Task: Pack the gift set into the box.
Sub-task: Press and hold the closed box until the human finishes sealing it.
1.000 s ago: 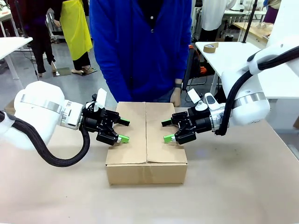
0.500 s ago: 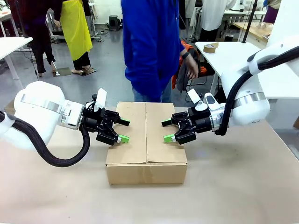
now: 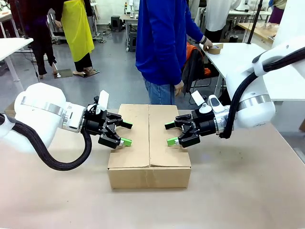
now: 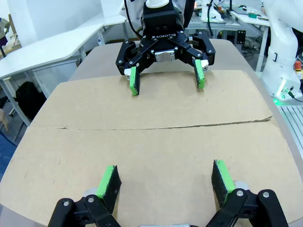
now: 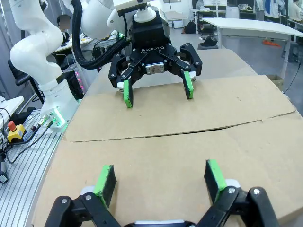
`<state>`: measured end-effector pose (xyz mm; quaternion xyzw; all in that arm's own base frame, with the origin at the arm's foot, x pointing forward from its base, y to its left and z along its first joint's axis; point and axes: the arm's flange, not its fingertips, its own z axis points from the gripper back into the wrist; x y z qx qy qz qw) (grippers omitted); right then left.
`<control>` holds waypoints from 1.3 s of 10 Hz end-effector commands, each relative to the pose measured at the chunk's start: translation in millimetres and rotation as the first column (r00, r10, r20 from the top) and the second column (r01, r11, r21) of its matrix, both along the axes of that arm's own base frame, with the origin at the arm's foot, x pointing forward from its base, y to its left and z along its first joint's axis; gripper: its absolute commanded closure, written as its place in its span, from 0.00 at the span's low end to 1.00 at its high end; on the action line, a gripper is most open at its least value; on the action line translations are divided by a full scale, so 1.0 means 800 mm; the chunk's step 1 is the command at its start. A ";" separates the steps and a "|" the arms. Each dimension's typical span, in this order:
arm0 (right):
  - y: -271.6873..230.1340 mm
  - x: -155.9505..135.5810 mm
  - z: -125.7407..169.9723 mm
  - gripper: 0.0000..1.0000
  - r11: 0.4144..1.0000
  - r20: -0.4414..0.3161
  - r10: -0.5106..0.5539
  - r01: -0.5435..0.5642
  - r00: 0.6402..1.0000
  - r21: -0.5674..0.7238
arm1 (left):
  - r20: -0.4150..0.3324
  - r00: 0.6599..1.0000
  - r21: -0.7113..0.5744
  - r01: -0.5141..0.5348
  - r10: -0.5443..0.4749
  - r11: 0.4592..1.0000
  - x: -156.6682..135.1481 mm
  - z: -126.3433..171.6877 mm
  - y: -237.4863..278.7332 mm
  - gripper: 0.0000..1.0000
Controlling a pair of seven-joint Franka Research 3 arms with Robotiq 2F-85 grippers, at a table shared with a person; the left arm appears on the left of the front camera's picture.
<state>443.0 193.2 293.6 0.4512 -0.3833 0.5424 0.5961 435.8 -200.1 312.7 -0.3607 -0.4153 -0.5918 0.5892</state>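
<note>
Light tan surface [image 3: 238, 191], closed brown cardboard box [image 3: 149, 164] resting directly on it near the middle, flaps shut with a seam along the top

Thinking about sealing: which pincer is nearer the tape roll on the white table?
Right. The right pincer hangs open over the right flap of the box, on the tape roll's side; the left pincer is over the left flap, farther off.
</note>
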 end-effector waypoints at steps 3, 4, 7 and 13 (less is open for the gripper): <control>0.002 -0.001 -0.001 0.00 1.000 0.000 0.002 -0.002 1.000 -0.002 | 0.013 1.000 -0.002 0.004 -0.004 1.000 -0.002 -0.003 0.001 0.00; 0.002 -0.001 -0.001 0.00 1.000 0.000 0.002 -0.002 1.000 -0.002 | 0.013 1.000 -0.002 0.004 -0.004 1.000 -0.002 -0.003 0.001 0.00; 0.002 -0.001 -0.001 0.00 1.000 0.000 0.002 -0.002 1.000 -0.002 | 0.013 1.000 -0.002 0.004 -0.004 1.000 -0.002 -0.003 0.001 0.00; 0.002 -0.001 -0.001 0.00 1.000 0.000 0.002 -0.002 1.000 -0.002 | 0.013 1.000 -0.002 0.004 -0.004 1.000 -0.002 -0.003 0.001 0.00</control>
